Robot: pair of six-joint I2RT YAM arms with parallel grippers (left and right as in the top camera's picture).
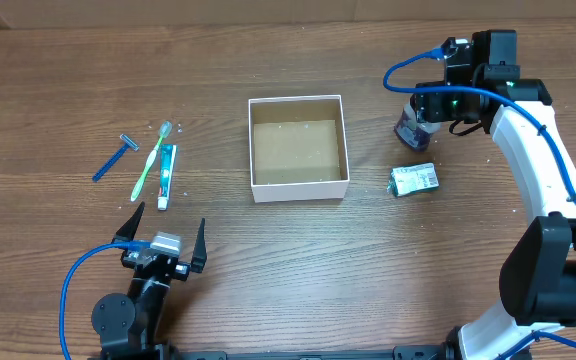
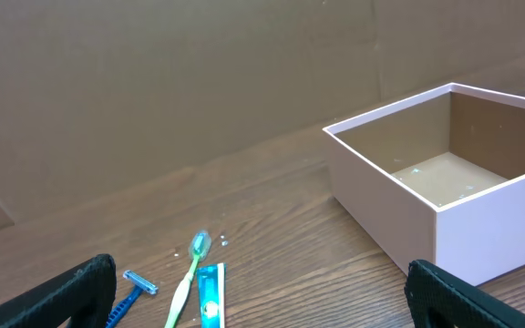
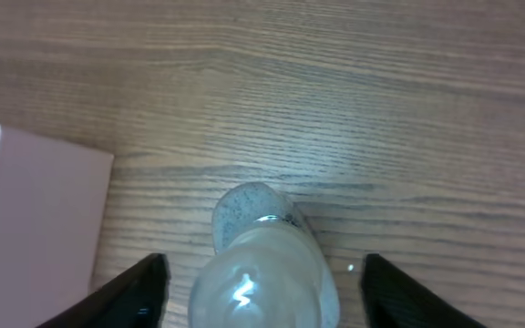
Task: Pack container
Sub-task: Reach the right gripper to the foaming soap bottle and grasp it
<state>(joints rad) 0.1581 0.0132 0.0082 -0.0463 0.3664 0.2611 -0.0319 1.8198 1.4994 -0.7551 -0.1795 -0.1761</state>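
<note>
On the table (image 1: 298, 270), the container (image 1: 298, 148) is set centrally. Right of the container, a bottle (image 1: 411, 127) is straddled by the right gripper (image 3: 264, 290), spread open. Left of the container, the left gripper (image 1: 164, 233) is held open.

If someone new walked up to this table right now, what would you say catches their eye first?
The white container, open and empty, sits mid-table. To its right, the right gripper hangs open around a small clear bottle, its fingers not touching it, with a green packet lying nearby. To the container's left lie a blue razor, a green toothbrush and a toothpaste tube, just beyond the open left gripper.
</note>
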